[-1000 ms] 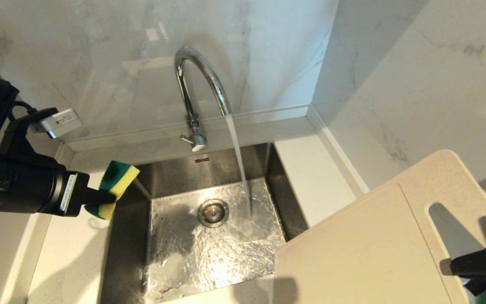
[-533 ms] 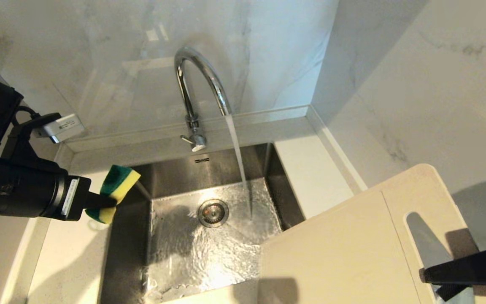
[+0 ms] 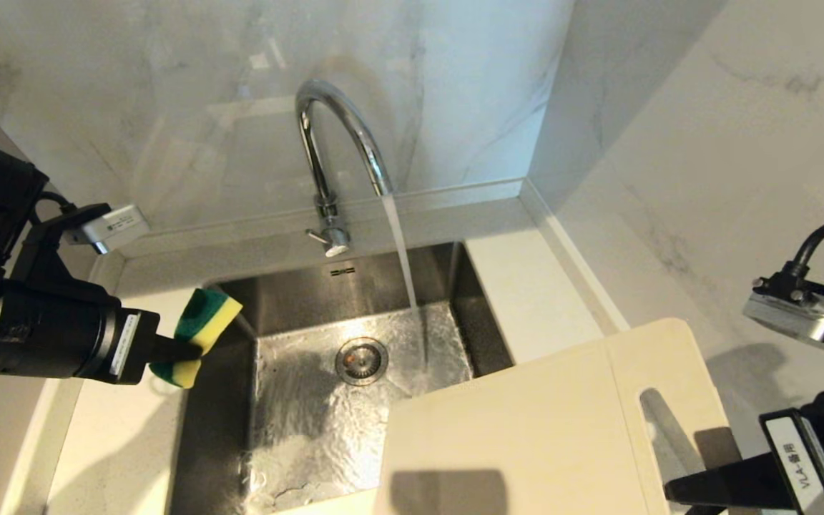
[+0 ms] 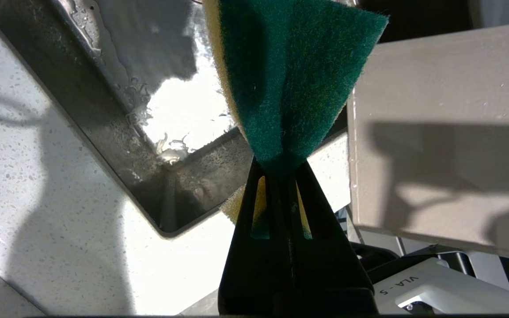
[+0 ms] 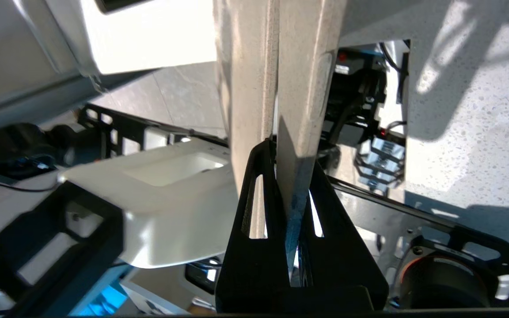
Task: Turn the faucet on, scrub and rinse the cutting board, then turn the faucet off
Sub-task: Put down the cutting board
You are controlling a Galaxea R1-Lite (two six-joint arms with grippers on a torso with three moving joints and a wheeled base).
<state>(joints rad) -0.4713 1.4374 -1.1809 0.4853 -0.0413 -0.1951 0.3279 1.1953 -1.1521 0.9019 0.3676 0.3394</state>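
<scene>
Overhead, a steel sink (image 3: pixel 204 400) sits in a pale speckled counter (image 3: pixel 533 300), and everything else is placed from it. At its back rim stands the faucet (image 3: pixel 326 143), a chrome gooseneck with a stubby lever at its base, pouring a stream of water (image 3: pixel 401 250) onto the wet sink floor beside the drain (image 3: pixel 361 360). Over the sink's left rim, the left gripper (image 3: pixel 179 350) is clenched on a green and yellow sponge (image 3: pixel 201 322), held clear of the water. Over the sink's front right corner, the cutting board (image 3: pixel 526 429), cream-white with a slot handle, juts partly above the basin, the right gripper (image 3: pixel 698 488) pinching its edge beside the slot.
</scene>
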